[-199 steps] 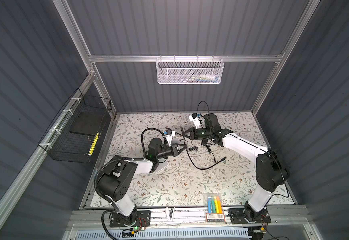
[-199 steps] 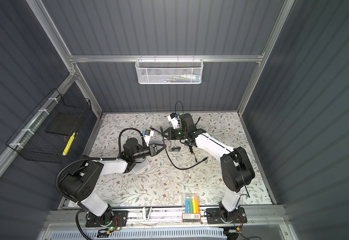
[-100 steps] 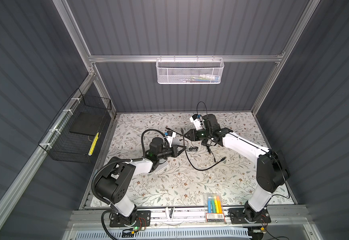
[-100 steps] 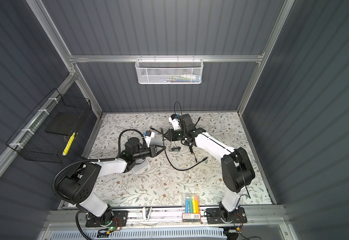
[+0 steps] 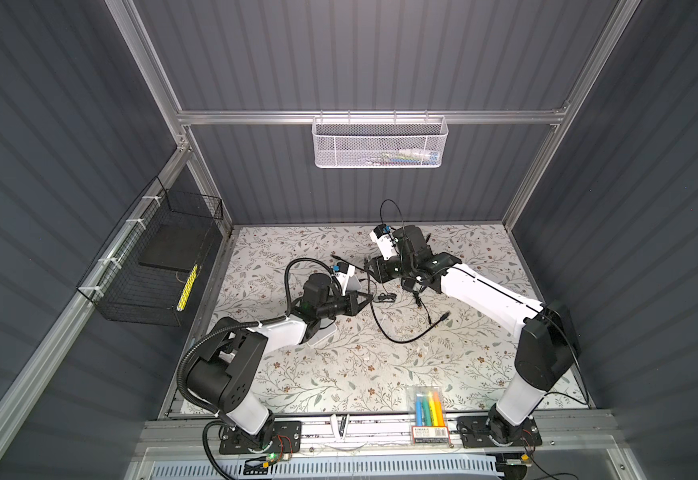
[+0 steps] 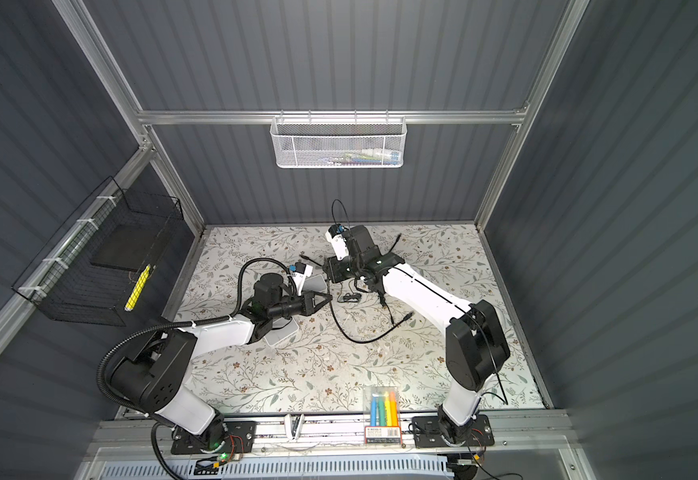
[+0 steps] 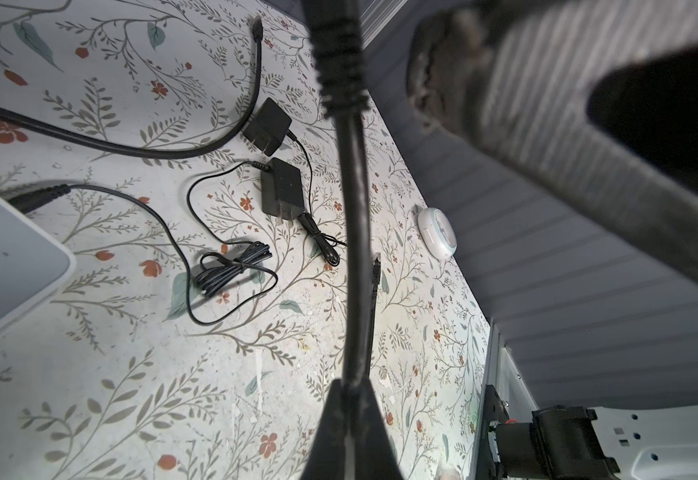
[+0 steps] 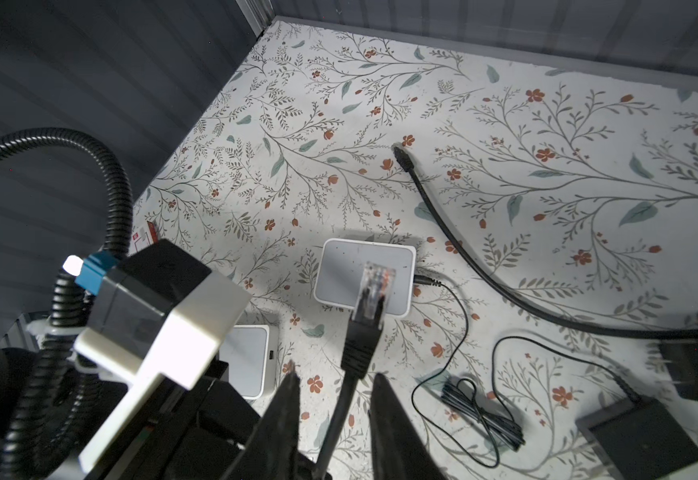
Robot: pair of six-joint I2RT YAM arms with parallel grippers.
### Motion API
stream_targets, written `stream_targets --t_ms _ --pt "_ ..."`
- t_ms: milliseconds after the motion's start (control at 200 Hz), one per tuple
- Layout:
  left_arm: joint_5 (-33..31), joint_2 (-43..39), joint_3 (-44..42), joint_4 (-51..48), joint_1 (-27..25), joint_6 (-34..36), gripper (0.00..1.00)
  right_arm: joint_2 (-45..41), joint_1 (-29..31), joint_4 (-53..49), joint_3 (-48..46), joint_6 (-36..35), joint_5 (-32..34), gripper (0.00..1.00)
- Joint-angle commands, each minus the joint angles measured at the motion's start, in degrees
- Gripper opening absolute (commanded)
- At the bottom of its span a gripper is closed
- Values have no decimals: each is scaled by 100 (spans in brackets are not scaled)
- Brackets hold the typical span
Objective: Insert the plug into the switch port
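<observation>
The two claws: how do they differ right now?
The left claw is shut, pinching the black cable; the right claw is open around it. The right claw sits by the plug; the left claw grips farther along. Both are black and pointed.

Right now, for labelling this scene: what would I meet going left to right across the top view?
Wall-hung black wire basket → left gripper, shut on the Ethernet cable → marker pack → right arm's shoulder joint.

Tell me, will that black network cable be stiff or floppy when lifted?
Likely springy, not limp: beyond the left gripper the cable stands up unsupported. Its free length lies in a broad curve, so it would probably drag along.
</observation>
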Motion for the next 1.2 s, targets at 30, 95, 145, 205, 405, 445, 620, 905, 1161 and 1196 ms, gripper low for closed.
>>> stream_targets --t_ms 30,95,145,205,405,445,620,905,1161,1196 --pt "-3 -202 89 -84 -57 191 0 189 28 -173 233 -89 211 31" --pt "12 -236 67 -102 -60 194 0 241 34 -226 299 -111 264 30" --pt "20 -256 53 -103 -68 193 0 258 48 -243 324 -119 345 30" --pt "23 -280 58 -113 -68 202 0 289 50 -250 353 -130 357 30" --pt "82 -239 92 -60 -83 178 0 365 87 -262 444 -126 363 29" --pt "99 -222 93 -26 -81 168 0 384 94 -262 461 -122 364 29" --pt "111 -212 70 1 -99 158 0 390 102 -262 488 -113 409 22" --pt "-45 -293 35 -127 -103 180 31 431 115 -396 526 -212 449 2" --pt "-284 -971 -29 -927 947 580 44 685 120 -1140 468 -635 653 0" --pt "-235 -985 -9 -979 1186 580 44 740 121 -1164 442 -650 580 0"
